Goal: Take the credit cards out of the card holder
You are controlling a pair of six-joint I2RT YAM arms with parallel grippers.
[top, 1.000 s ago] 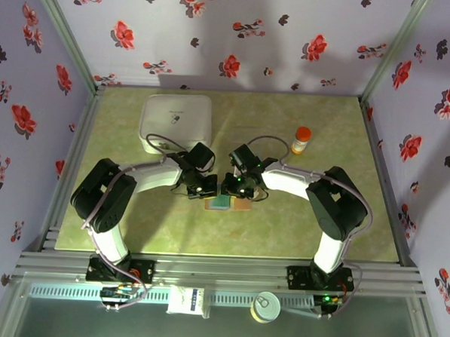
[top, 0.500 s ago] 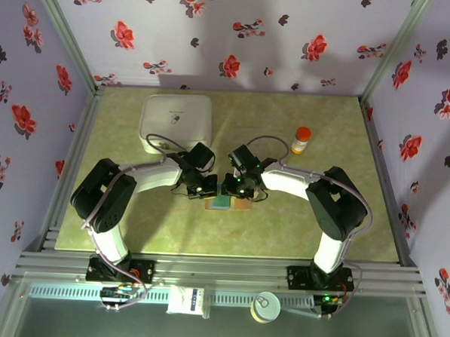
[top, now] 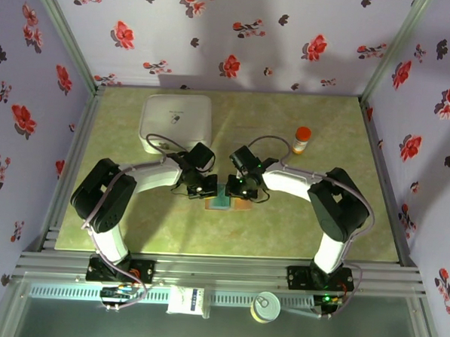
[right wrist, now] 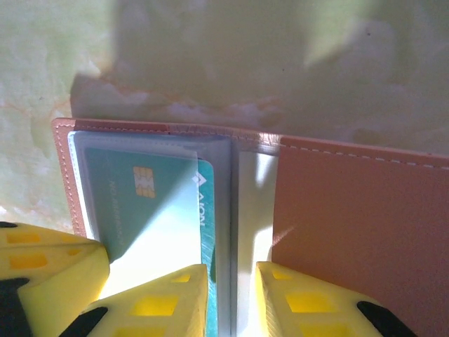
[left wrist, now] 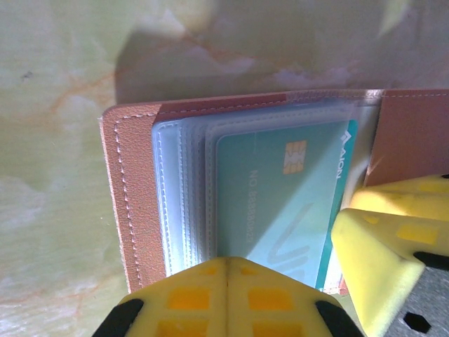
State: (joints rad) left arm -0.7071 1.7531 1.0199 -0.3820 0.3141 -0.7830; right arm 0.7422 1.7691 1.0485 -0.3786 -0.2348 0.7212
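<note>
The reddish-brown card holder (top: 242, 205) lies open on the table between both arms. A teal credit card (left wrist: 280, 203) with a gold chip sits in its clear pockets, its right edge (right wrist: 205, 210) poking out of the sleeve. My left gripper (left wrist: 226, 261) is shut, its joined yellow tips pressing down on the pocket side near the card's lower edge. My right gripper (right wrist: 231, 281) stands slightly open, straddling the card's exposed edge and the holder's middle fold, with one finger (right wrist: 165, 298) on the card side and the other on the leather half (right wrist: 365, 232). In the top view the two grippers meet over the holder (top: 222, 189).
A white square box (top: 176, 123) stands behind the left arm. A small bottle with an orange cap (top: 301, 139) stands at the back right. The green marbled table (top: 169, 226) has free room in front of the holder and to both sides.
My right gripper has edged slightly right over the holder. The left gripper has stayed put, shut on the pockets.
</note>
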